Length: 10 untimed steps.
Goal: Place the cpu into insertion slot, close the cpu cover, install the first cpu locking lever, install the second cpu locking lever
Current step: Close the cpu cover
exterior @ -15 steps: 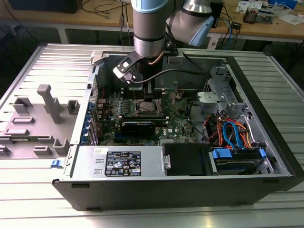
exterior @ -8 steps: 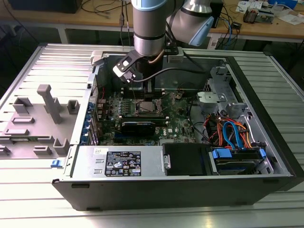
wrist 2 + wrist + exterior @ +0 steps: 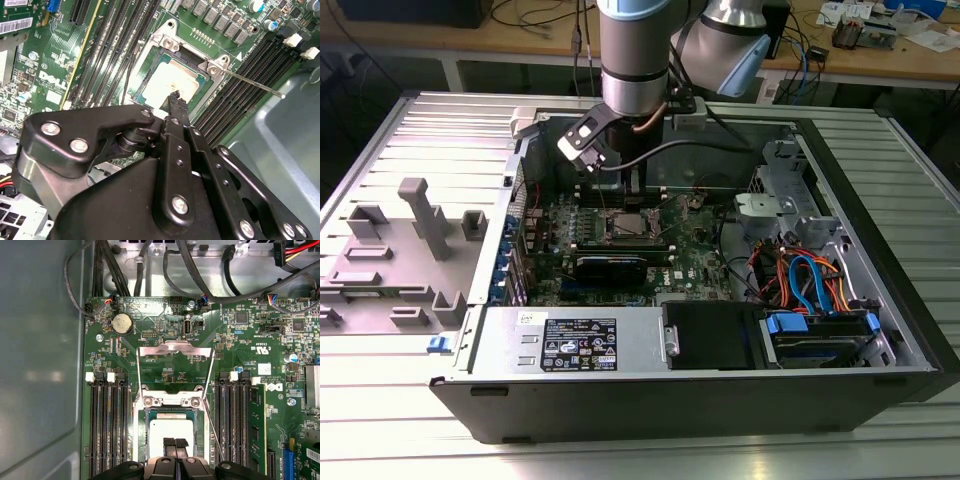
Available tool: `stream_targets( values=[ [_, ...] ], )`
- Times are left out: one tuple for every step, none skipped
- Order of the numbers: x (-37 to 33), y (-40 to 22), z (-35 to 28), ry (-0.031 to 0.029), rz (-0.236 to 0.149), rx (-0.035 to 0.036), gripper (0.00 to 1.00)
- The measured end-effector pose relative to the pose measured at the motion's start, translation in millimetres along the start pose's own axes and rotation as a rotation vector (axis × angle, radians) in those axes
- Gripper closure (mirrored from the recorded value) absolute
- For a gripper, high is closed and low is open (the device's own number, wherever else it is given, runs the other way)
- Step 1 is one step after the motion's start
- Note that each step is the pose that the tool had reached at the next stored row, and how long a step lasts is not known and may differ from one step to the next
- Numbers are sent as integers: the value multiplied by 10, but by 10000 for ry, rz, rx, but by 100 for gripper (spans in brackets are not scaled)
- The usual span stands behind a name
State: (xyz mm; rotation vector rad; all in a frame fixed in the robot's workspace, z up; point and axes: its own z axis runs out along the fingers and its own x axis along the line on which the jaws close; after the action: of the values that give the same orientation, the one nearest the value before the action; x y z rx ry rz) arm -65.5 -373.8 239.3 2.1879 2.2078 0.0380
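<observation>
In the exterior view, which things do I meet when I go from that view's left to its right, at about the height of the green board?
Grey plastic holder → blue clips at the case wall → chip socket → blue and orange cables.

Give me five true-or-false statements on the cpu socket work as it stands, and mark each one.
1. The cpu lies in the insertion slot. True.
2. The cpu cover is closed over the chip. False: it stands swung open, away from the slot.
3. The hand, shut, is right over the cpu's silver top. True.
4. Every locking lever is latched down. False: one thin lever sticks out free beside the slot.
5. The computer case has its side panel on. False: it lies open, its inside in view.
</observation>
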Motion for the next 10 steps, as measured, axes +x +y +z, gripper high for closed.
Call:
stream_targets(
  values=[
    [0, 0, 0, 1, 0, -1, 89],
    [0, 0, -4, -1, 0, 0, 89],
    [0, 0, -6, -1, 0, 1, 89],
    [0, 0, -7, 0, 0, 0, 89],
    [0, 1, -13, -3, -1, 1, 89],
    [0, 1, -13, -6, -1, 1, 89],
    [0, 1, -13, -6, -1, 1, 89],
    [0, 1, -13, -6, -1, 0, 89],
    [0, 1, -13, -6, -1, 0, 89],
    [0, 1, -13, -6, -2, 0, 89]
  ],
)
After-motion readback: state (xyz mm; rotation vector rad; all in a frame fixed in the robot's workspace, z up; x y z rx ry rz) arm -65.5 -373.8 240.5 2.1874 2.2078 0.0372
